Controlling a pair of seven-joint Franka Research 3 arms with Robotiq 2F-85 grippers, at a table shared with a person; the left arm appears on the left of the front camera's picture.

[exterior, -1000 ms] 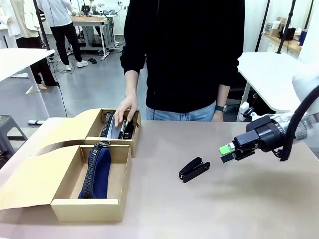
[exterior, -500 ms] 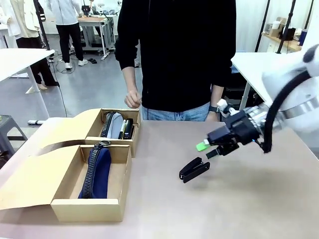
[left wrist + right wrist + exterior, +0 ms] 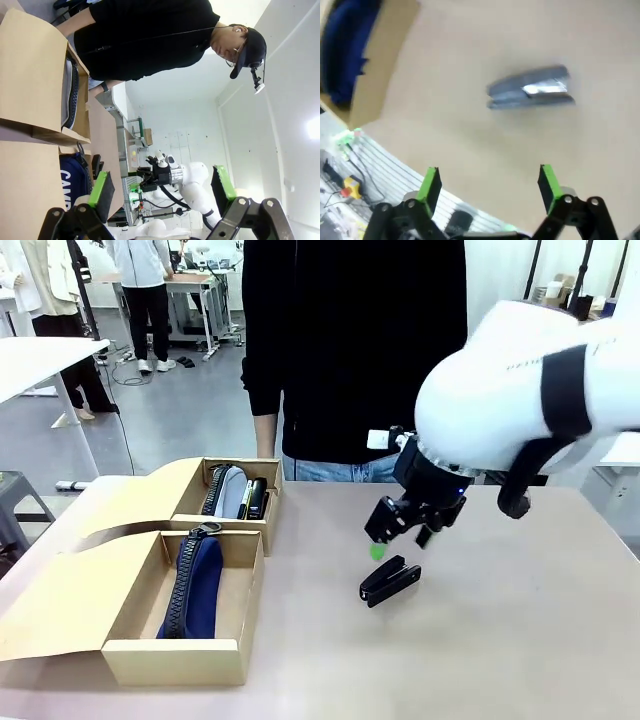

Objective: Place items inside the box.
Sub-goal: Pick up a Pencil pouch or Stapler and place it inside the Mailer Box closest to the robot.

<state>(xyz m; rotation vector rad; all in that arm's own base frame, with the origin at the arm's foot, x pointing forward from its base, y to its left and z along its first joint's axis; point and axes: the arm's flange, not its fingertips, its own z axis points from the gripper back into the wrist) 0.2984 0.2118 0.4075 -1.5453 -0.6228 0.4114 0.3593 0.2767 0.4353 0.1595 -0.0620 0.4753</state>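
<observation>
Stapler [image 3: 390, 581]: black, wedge-shaped, lying on the smooth tan bench [image 3: 500, 640], right of the box and well apart from it.
Box [image 3: 180, 662]: tan cardboard, long and shallow, flap open, with a soft navy pencil case [image 3: 195, 585] inside.
Right claw [image 3: 400, 543]: green pads spread wide, well above the bench and off to one side of the stapler, empty.
Left claw [image 3: 160, 187]: wide, empty.

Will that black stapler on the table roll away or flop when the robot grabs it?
Probably not. The stapler looks hard and lies flat, so it likely won't roll. Its two halves gape at one end, so a squeeze may close them.
</observation>
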